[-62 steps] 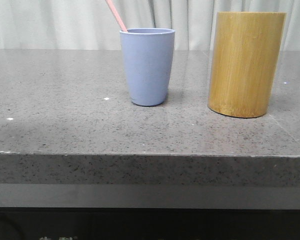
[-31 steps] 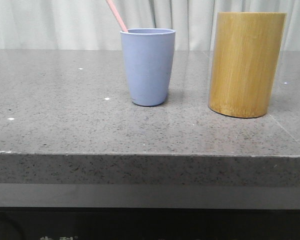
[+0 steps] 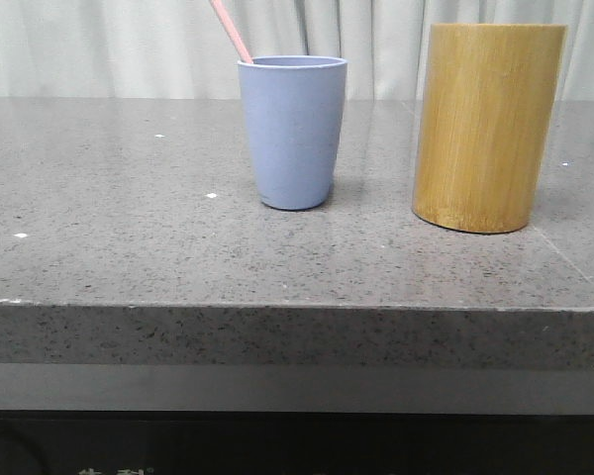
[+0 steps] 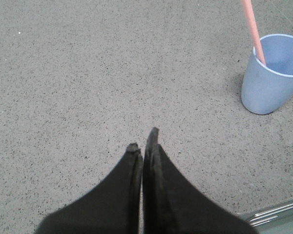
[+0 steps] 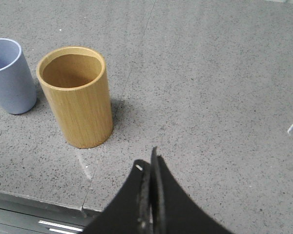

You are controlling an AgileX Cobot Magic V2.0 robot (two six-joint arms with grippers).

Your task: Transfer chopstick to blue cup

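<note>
The blue cup stands on the grey stone table, left of the bamboo cylinder. A pink chopstick leans out of it to the upper left. The left wrist view shows the cup with the chopstick resting inside it on its rim. My left gripper is shut and empty above bare table, well away from the cup. My right gripper is shut and empty, hanging near the table's front edge beside the cylinder. The cup's edge shows in the right wrist view. Neither gripper shows in the front view.
A tall tan bamboo cylinder stands right of the cup; it looks hollow and empty in the right wrist view. The table's front edge runs across the front view. A pale curtain hangs behind.
The blue cup with its chopstick stayed in place between the oldest frame and half a second ago. Nothing has moved since.
</note>
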